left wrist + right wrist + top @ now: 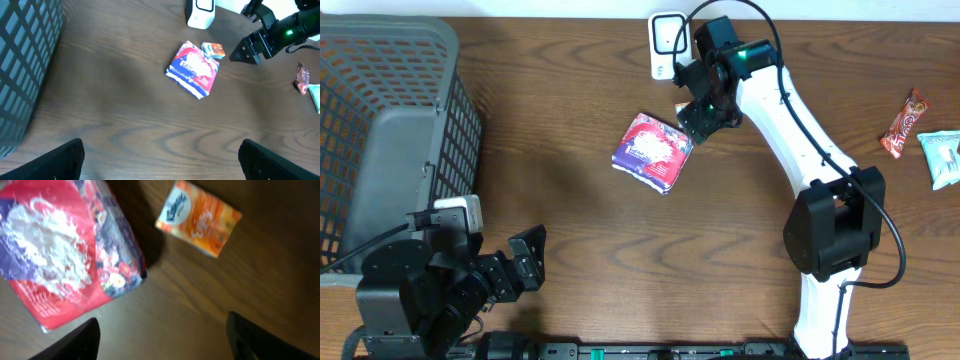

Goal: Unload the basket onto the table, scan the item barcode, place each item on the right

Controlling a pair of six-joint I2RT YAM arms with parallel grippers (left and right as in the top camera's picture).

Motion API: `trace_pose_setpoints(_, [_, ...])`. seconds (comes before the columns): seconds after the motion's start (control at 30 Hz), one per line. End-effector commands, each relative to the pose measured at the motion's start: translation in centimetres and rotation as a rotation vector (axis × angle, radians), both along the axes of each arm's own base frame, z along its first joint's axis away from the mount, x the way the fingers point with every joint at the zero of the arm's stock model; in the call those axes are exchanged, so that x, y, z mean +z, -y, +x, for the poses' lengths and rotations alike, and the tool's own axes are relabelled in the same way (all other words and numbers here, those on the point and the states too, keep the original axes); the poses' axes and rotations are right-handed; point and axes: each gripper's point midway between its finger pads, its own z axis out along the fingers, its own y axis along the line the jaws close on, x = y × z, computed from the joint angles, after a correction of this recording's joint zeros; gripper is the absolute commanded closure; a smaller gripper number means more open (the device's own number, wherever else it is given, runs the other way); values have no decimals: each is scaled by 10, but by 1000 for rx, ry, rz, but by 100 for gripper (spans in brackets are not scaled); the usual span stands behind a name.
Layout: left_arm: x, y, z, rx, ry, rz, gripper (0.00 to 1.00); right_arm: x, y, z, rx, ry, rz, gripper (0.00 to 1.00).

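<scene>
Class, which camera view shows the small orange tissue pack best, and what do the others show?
The right wrist view: the small orange tissue pack is large and its logo legible. The left wrist view shows it tiny, beside the red and purple plastic packet. Overhead, the white right arm hides it.

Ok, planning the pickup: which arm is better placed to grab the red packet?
Right. Its gripper hovers open beside the red packet; the left gripper sits far off by the basket.
</scene>
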Motion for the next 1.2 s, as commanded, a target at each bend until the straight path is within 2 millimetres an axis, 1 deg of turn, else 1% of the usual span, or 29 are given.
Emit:
trace_pose_setpoints(0.0, [5,2,-1,-8,14,-8,2,17,12,20,-108,84,20,16])
trace_pose_setpoints(0.03, [5,2,-1,-8,14,-8,2,19,17,25,-178,96,30,11])
trace_pose_setpoints(0.07, [5,2,-1,-8,14,-8,2,19,21,29,-232,101,40,4])
trace_pose_setpoints(0.1, [5,2,-1,-8,14,-8,2,20,26,33,-292,104,56,1])
trace_pose_setpoints(0.13, [5,2,-1,-8,14,-8,2,20,32,35,-327,101,65,1])
trace_pose_setpoints(0.27, [5,2,-1,-8,14,-8,2,11,46,34,-355,71,67,1])
trace_pose_setpoints(0.37, [5,2,-1,-8,14,-8,2,0,50,34,-368,41,112,6])
trace_pose_setpoints(0.4, [5,2,-1,-8,14,-8,2,-5,48,34,-366,20,144,10])
trace_pose_setpoints(0.43, [5,2,-1,-8,14,-8,2,-8,46,33,-358,3,174,14])
trace_pose_setpoints(0.47, [5,2,-1,-8,14,-8,2,-12,43,32,-339,-13,202,22])
trace_pose_setpoints(0.5, [5,2,-1,-8,14,-8,2,-16,40,31,-322,-28,228,31])
trace_pose_setpoints(0.57, [5,2,-1,-8,14,-8,2,-22,42,31,-332,-37,238,80])
trace_pose_setpoints(0.6, [5,2,-1,-8,14,-8,2,-23,43,31,-340,-39,240,86])
trace_pose_setpoints(0.63, [5,2,-1,-8,14,-8,2,-24,43,31,-345,-41,240,80])
trace_pose_setpoints(0.67, [5,2,-1,-8,14,-8,2,-25,43,31,-345,-42,240,53])
trace_pose_setpoints(0.7, [5,2,-1,-8,14,-8,2,-25,43,31,-345,-42,240,35])
trace_pose_setpoints(0.73, [5,2,-1,-8,14,-8,2,-25,42,31,-344,-42,240,20])
trace_pose_setpoints(0.77, [5,2,-1,-8,14,-8,2,-25,41,30,-340,-43,239,14])
trace_pose_setpoints(0.9, [5,2,-1,-8,14,-8,2,-25,39,31,-335,-28,218,12])
trace_pose_setpoints(0.93, [5,2,-1,-8,14,-8,2,-25,42,33,-339,-18,203,14])
trace_pose_setpoints(1.0, [5,2,-1,-8,14,-8,2,-27,47,36,-348,3,171,16])
trace_pose_setpoints(1.03, [5,2,-1,-8,14,-8,2,-27,50,38,-361,12,160,20])
trace_pose_setpoints(1.1, [5,2,-1,-8,14,-8,2,-28,51,41,-380,23,161,23])
trace_pose_setpoints(1.13, [5,2,-1,-8,14,-8,2,-29,51,42,-380,27,162,28])
trace_pose_setpoints(1.17, [5,2,-1,-8,14,-8,2,-29,50,43,-379,32,165,40])
